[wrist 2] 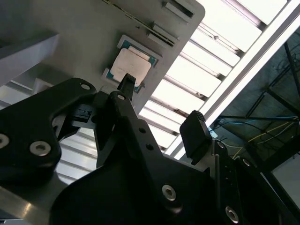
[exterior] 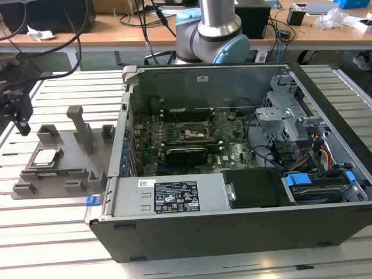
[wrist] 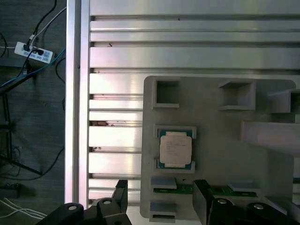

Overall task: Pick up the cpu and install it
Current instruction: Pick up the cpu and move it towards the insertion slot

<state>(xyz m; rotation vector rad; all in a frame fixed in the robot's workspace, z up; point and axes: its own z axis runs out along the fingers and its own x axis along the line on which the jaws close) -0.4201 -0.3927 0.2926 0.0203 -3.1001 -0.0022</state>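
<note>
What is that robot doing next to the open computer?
A robot arm is working on getting the cpu into the computer. Right now the cpu lies in its slot on the grey tray beside the computer. The gripper hovers near the cpu, open and holding nothing. So the cpu has not been picked up yet.

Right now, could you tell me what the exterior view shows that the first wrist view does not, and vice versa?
The exterior view adds the open computer case with its motherboard socket and the arm's grey-blue joint behind it. The first wrist view adds a white power strip on the floor. Both share the cpu lying in the grey tray on the slatted table, with the open gripper near it, not touching.
</note>
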